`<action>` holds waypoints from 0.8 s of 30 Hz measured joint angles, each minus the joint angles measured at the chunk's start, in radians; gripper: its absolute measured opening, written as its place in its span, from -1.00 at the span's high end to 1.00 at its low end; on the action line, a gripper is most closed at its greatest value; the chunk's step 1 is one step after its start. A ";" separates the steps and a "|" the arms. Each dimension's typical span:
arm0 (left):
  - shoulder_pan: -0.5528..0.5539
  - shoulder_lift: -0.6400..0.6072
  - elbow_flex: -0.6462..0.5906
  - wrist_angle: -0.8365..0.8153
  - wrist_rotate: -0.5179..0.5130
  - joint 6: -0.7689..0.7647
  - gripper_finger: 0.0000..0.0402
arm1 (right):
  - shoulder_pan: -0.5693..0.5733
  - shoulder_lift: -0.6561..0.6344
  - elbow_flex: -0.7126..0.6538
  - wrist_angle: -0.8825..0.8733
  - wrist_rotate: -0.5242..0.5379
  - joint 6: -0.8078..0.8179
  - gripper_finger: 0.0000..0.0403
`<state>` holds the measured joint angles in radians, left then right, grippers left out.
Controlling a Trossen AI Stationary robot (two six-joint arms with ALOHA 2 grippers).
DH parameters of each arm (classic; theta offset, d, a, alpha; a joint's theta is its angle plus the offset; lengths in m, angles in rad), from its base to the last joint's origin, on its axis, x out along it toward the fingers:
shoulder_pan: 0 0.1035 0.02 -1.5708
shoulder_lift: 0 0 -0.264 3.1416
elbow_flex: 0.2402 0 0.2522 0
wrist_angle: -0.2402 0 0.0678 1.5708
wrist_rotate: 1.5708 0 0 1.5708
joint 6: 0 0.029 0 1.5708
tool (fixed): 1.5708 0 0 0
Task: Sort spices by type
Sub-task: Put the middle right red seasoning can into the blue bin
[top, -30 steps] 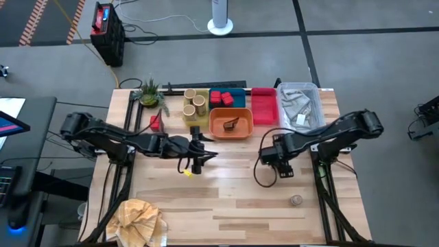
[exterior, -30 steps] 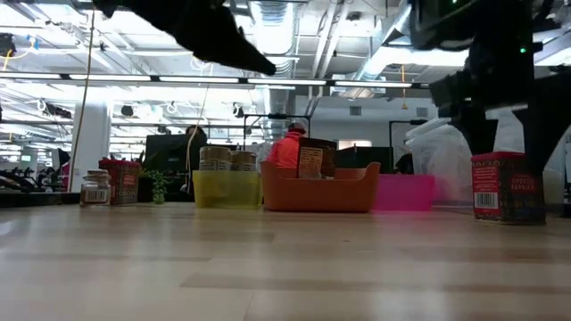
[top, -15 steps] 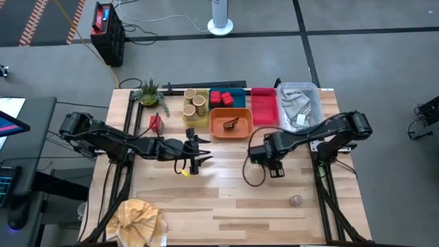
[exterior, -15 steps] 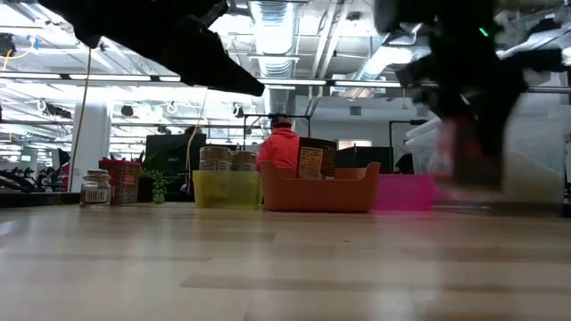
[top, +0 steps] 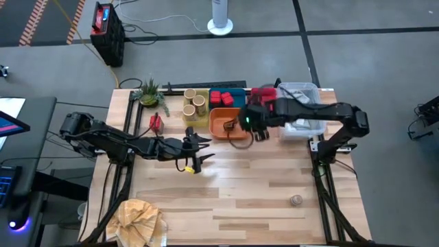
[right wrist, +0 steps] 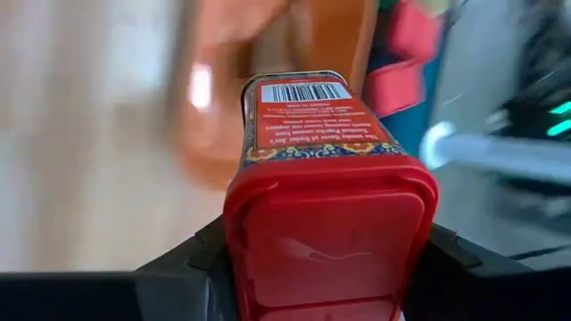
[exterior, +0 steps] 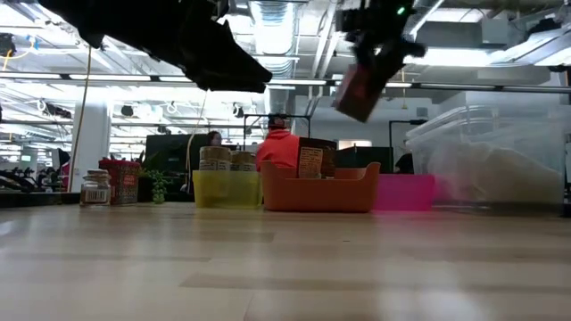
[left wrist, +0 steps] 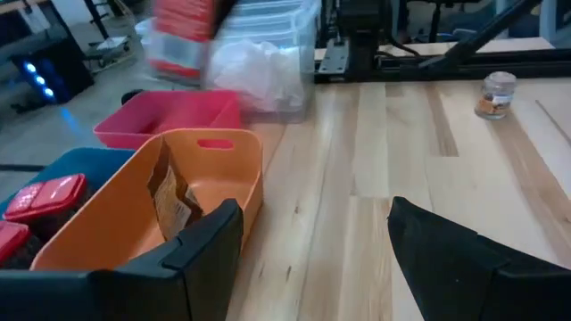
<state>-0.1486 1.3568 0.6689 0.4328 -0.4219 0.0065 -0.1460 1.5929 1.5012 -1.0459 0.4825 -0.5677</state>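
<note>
Right hand [right wrist: 326, 267] grips a red tin [right wrist: 326, 178] above the orange tray [top: 221, 129].

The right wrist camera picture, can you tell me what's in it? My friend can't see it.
A red spice tin with a red lid fills most of the picture, held between the right gripper's two dark fingers. Its barcode label faces the camera. Behind it everything is blurred, with an orange shape that may be the orange tray.

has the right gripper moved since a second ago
Yes. The right gripper, shut on a red tin, has swung from the open tabletop on its own side toward the far trays, now beside the orange tray.
</note>
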 joint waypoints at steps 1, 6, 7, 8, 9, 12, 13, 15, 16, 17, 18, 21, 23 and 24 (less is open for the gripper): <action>-0.002 -0.006 0.000 -0.006 -0.001 -0.003 -0.32 | -0.027 0.010 0.000 0.044 0.008 -0.082 -0.18; -0.002 -0.080 0.000 -0.079 -0.007 -0.012 -0.32 | -0.165 0.085 0.000 0.197 0.015 -0.454 -0.18; -0.002 -0.100 0.000 -0.084 -0.007 -0.012 -0.32 | -0.192 0.102 0.000 0.220 0.019 -0.528 -0.18; -0.002 -0.123 0.000 -0.098 -0.008 -0.012 -0.32 | -0.218 0.117 0.000 0.237 0.020 -0.605 -0.18; -0.002 -0.142 0.000 -0.114 -0.009 -0.011 -0.32 | -0.244 0.133 0.000 0.249 0.020 -0.684 -0.18; -0.002 -0.192 0.001 -0.145 -0.010 -0.005 -0.32 | -0.315 0.178 -0.001 0.297 0.020 -0.863 -0.18; -0.002 -0.205 0.000 -0.152 -0.010 0.000 -0.32 | -0.334 0.193 0.000 0.314 0.020 -0.916 -0.18; 0.001 -0.229 0.001 -0.157 -0.013 0.008 -0.32 | -0.366 0.220 -0.001 0.342 0.027 -1.008 -0.18; 0.002 -0.242 0.001 -0.171 -0.017 0.010 -0.32 | -0.372 0.234 -0.001 0.366 0.034 -1.040 -0.18; 0.002 -0.252 0.001 -0.181 -0.019 0.009 -0.32 | -0.377 0.246 -0.001 0.398 0.045 -1.071 -0.18; 0.004 -0.260 0.001 -0.184 -0.021 0.007 -0.32 | -0.382 0.255 -0.001 0.426 0.046 -1.103 -0.18; 0.004 -0.280 0.001 -0.224 -0.043 0.004 -0.32 | -0.382 0.276 0.000 0.495 0.045 -1.202 -0.19; 0.004 -0.281 0.001 -0.234 -0.058 -0.001 -0.32 | -0.381 0.293 0.000 0.507 0.042 -1.267 -0.19; 0.004 -0.281 0.001 -0.238 -0.069 -0.001 -0.32 | -0.377 0.302 0.000 0.515 0.039 -1.294 -0.19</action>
<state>-0.1444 1.0760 0.6697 0.1945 -0.4912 0.0051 -0.5232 1.8948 1.5009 -0.5307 0.5211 -1.8616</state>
